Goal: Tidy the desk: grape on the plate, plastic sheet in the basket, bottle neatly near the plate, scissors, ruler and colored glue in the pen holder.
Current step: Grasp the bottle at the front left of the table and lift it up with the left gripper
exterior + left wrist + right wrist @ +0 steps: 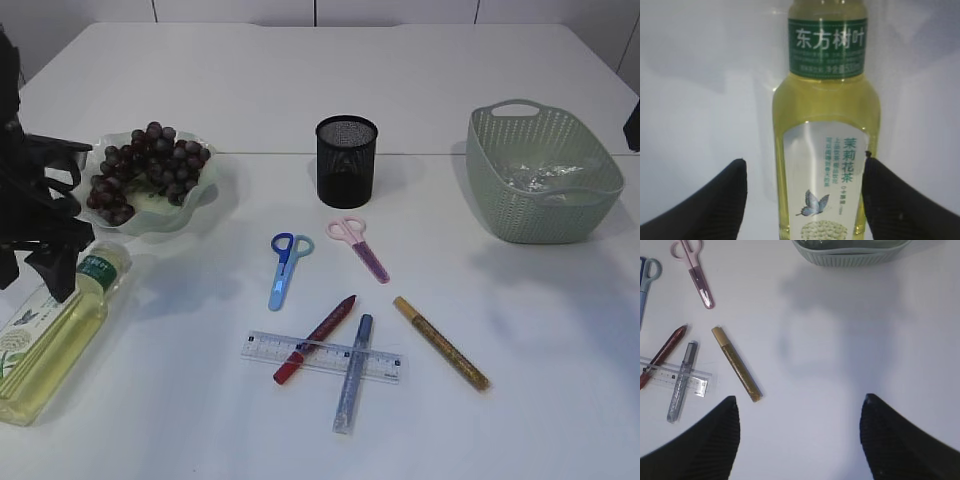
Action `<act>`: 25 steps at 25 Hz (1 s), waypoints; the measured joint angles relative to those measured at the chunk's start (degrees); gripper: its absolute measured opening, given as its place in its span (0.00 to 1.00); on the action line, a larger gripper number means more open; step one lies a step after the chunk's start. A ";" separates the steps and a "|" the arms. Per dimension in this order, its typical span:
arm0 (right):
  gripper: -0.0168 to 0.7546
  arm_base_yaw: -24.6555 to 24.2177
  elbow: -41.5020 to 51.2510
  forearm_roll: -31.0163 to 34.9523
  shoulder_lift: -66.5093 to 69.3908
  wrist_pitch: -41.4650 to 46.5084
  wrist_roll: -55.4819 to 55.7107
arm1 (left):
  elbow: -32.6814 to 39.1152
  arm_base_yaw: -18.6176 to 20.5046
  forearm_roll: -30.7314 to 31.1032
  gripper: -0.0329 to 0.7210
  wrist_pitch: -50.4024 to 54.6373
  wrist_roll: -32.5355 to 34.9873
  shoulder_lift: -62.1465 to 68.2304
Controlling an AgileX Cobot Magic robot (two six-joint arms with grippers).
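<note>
Bottle lying at the desk's near left, left gripper over it

The bottle (55,335) lies beside the plate (205,195) of grapes (145,170); the left gripper (805,200) has its jaws open, 1 on each side of the bottle, neither clearly pressing it. The right gripper (797,440) hangs open over bare desk (560,330). 2 scissors, 3 glue pens and the ruler (322,357) lie near the pen holder (346,160); the basket (543,172) sits far right.
</note>
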 joint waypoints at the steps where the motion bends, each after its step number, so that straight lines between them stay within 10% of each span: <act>1: 0.75 0.00 0.00 0.00 0.00 0.00 0.00 | 0.00 0.23 -0.29 0.73 -0.04 0.51 0.23; 25: 0.75 0.00 0.00 0.05 0.00 0.00 0.00 | -0.84 0.37 -2.85 0.75 -0.83 3.11 6.89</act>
